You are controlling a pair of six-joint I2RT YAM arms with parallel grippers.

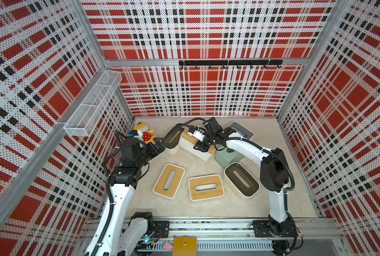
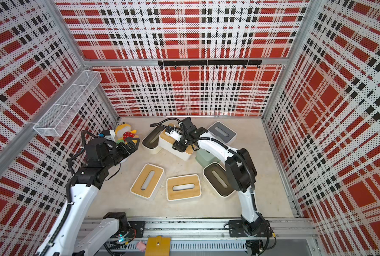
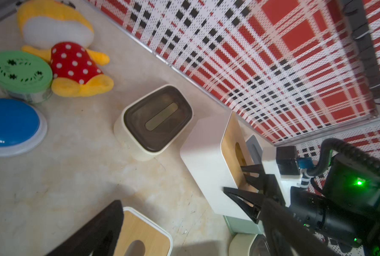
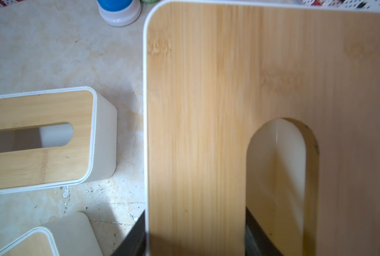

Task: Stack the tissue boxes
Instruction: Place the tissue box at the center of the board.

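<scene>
The white-and-black left arm (image 1: 118, 199) rises from the worktop's near edge on the left and bends toward the far left corner. Its black left gripper (image 1: 160, 145) hangs above the surface with its jaws spread wide, holding nothing.

The white-and-black right arm (image 1: 275, 199) stands up from the near edge on the right, folds at the elbow and reaches toward the middle of the far edge. Its black right gripper (image 1: 200, 146) points down and is clamped on a white rectangular box with a tan wood lid (image 1: 188, 146). One finger (image 4: 256, 237) is inside the lid's slot and the other is outside the wall.
</scene>
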